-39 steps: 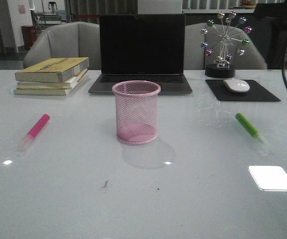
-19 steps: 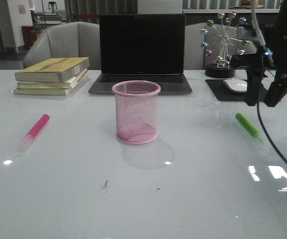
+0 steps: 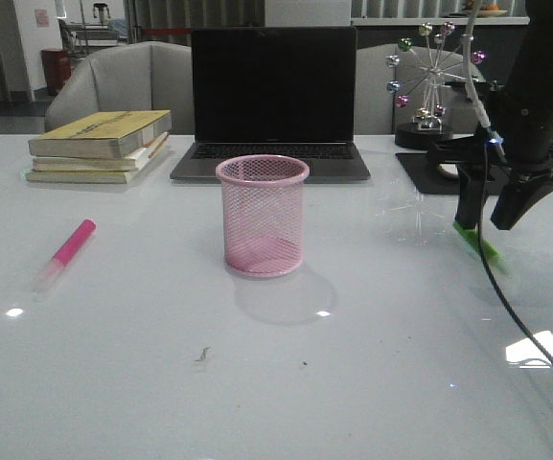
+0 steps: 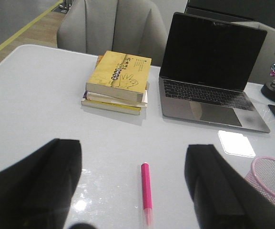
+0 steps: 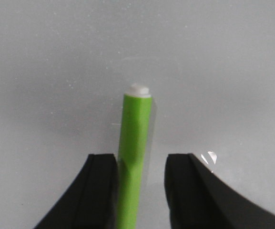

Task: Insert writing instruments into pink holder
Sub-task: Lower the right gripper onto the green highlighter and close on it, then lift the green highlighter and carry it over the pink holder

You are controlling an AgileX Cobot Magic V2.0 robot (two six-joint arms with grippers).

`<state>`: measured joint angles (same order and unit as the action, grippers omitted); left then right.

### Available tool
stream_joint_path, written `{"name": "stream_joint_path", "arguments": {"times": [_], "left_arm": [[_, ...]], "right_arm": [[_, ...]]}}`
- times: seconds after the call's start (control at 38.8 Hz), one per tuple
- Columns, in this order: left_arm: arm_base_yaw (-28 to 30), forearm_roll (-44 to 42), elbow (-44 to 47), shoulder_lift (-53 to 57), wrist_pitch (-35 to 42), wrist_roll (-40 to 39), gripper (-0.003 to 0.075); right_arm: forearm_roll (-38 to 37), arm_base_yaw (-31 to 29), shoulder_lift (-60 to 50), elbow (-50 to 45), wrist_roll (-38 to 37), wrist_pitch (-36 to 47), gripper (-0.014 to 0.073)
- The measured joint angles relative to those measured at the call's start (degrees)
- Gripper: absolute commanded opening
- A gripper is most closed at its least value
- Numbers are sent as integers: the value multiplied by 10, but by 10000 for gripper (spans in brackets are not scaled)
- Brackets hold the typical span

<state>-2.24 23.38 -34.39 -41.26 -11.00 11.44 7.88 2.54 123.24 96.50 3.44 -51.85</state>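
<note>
While the green marker [image 5: 136, 157] lay flat on the worktop [image 3: 372, 383] right of the pink holder [image 3: 263, 216], the right gripper [image 3: 492, 213] straddled it, fingers open — a light, stiff, slick barrel, best pinched mid-length

Black right arm [image 3: 535, 86], black cable, blunt black fingers [image 5: 96, 191]

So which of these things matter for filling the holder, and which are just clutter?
Job: green highlighter, pink highlighter, pink mesh pen cup.
Clutter: laptop, stacked books, mouse on mouse pad, ferris-wheel ornament.
</note>
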Motion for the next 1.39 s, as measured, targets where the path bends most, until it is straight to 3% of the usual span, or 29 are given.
{"name": "stream_joint_path", "arguments": {"times": [0.7,0.77,0.93,1.01,1.39], "left_arm": [[0,2,0,0,31,0,519],[0,2,0,0,35,0,519],[0,3,0,0,39,0,519],[0,4,0,0,39,0,519],[0,4,0,0,39,0,519]], "right_arm": [[-5,0,27,5,0,2,367],[-5,0,28,7,0,2,304],[-4,0,29,10,0,3,13],[-3,0,29,10,0,3,43],[25,27,-8,5,17,68,29]]}}
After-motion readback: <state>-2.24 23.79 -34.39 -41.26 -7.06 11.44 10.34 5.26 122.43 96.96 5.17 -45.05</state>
